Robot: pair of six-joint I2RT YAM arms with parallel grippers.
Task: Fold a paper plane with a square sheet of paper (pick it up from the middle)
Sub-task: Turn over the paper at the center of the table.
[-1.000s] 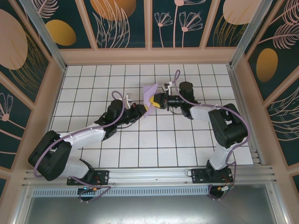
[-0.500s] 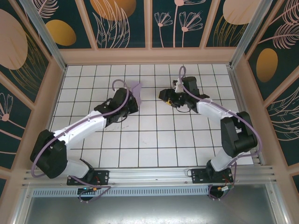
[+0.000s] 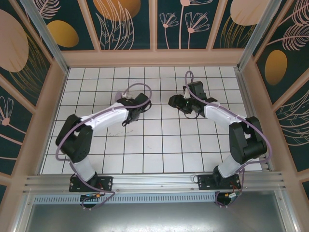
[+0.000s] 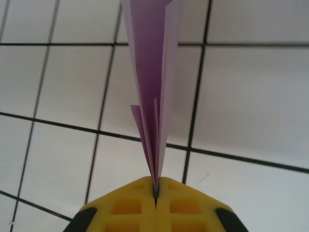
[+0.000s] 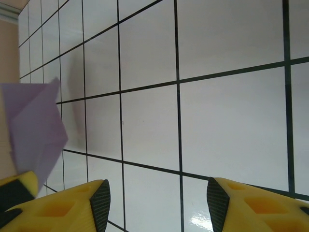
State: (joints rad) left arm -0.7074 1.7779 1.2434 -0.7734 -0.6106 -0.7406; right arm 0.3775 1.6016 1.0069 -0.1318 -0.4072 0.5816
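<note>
Lilac paper plane, yellow left end effector, black-gridded white table.

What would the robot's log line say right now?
left jaws: shut on plane | right jaws: open, empty | plane: folded narrow, pinched at its edge | table: white tiles

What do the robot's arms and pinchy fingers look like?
The left arm and right arm have pale white shells and chunky black joints, each with a purple cable looping along it. The fingers are bright yellow, moulded with square hollows, with black pads on their inner faces.
</note>
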